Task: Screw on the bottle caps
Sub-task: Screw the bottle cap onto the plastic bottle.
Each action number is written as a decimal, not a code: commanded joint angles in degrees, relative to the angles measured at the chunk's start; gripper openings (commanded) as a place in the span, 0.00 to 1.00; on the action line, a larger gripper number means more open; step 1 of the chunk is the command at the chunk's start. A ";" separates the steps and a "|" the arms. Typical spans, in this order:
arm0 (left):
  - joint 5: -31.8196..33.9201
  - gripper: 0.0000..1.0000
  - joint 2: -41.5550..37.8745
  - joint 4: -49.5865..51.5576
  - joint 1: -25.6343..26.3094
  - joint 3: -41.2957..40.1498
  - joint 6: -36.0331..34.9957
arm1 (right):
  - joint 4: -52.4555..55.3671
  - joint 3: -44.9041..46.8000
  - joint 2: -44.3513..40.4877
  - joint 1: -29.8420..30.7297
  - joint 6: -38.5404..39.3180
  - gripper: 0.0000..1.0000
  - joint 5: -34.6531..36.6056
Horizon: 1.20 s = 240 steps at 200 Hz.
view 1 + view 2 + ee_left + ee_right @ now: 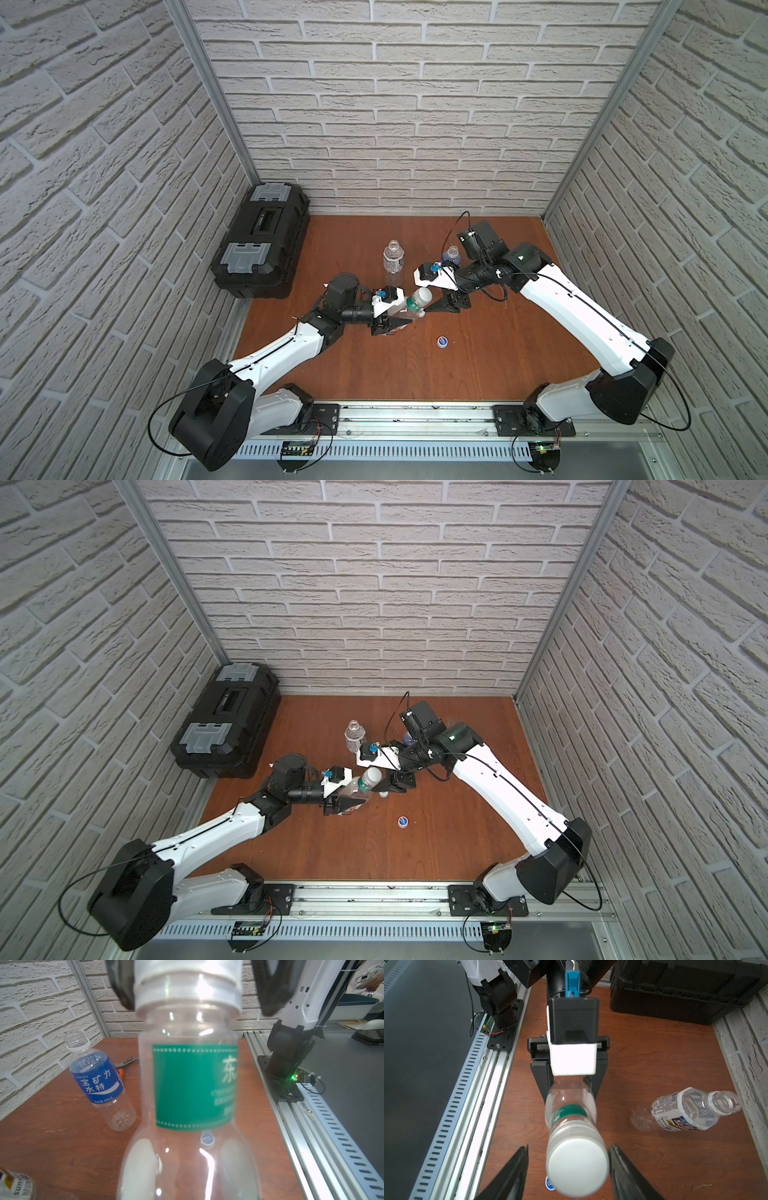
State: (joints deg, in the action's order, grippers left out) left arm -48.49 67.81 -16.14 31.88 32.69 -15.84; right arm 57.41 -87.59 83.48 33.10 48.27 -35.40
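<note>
My left gripper (398,322) (187,1167) is shut on the body of the squarish bottle (409,309) (193,1088) (571,1105) with the green neck band and holds it tilted up toward my right arm. The wide white cap (422,296) (372,774) (577,1167) sits on its neck. My right gripper (434,306) (568,1147) stands open around that cap, one finger against it and the other a little apart. The blue cap (442,341) (402,821) (549,1183) lies on the table. The white-labelled bottle (393,257) (685,1112) and the blue-labelled bottle (451,255) (99,1082) stand uncapped.
A black toolbox (262,241) (685,991) fills the back left corner. Pliers with an orange grip (124,1064) lie to the right of the blue-labelled bottle. A small white round thing (384,794) lies under my right gripper. An aluminium rail (415,415) runs along the table's front edge.
</note>
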 commanded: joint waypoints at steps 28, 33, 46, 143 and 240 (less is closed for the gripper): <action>-2.22 0.50 0.35 -1.56 -0.33 1.59 0.30 | 1.31 -2.54 0.48 -0.21 1.08 0.56 -3.60; -2.23 0.50 0.38 -1.60 -0.33 1.59 0.31 | 1.26 -2.46 0.38 -0.28 1.14 0.56 -3.71; -2.16 0.50 0.42 -1.61 -0.33 1.59 0.24 | 0.92 -2.37 0.06 -0.23 0.98 0.57 -3.81; -1.90 0.50 0.32 -2.07 -0.28 1.76 0.53 | -0.45 -1.57 -1.02 -0.96 -2.35 0.50 -2.31; 22.74 0.50 -2.96 -14.96 5.49 -2.78 1.12 | -19.35 10.45 -0.73 -0.67 -41.21 0.37 8.46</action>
State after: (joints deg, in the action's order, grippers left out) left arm -36.67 67.42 -19.59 34.70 30.06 -15.31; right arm 47.92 -81.43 82.74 31.97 28.16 -34.24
